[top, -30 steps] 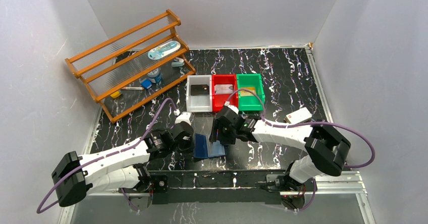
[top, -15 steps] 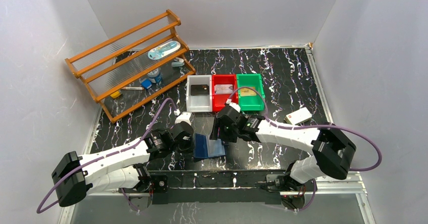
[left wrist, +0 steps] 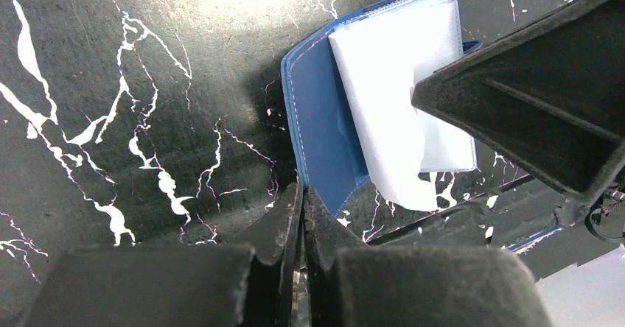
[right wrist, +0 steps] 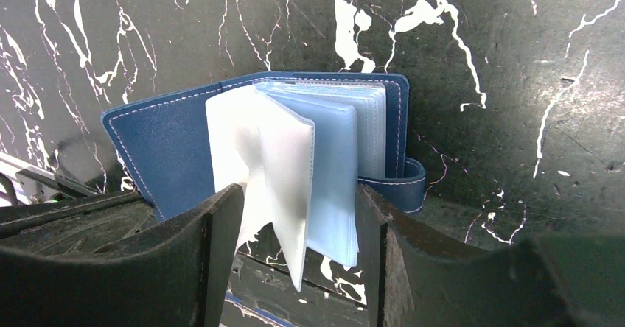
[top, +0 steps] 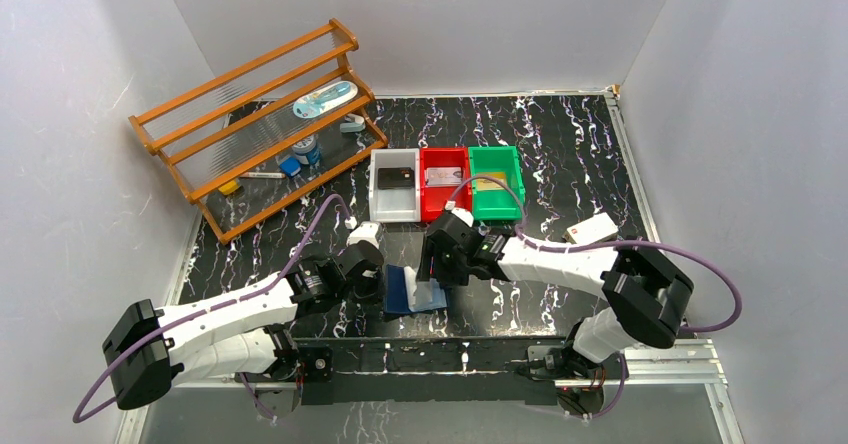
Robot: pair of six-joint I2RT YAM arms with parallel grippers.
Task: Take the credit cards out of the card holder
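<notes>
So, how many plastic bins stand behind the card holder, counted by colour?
White bin: 1
Red bin: 1
Green bin: 1
Total: 3

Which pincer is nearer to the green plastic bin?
Right. The right pincer is in front of the green plastic bin, slightly left; the left pincer is a little farther left.

The card holder (right wrist: 158, 146) looks like smooth blue leather with pale stitches. Its pockets (right wrist: 280, 157) are thin cloudy plastic. The table (right wrist: 501, 121) is black, shiny, marble-like. The rack (top: 240, 72) is glossy wood
</notes>
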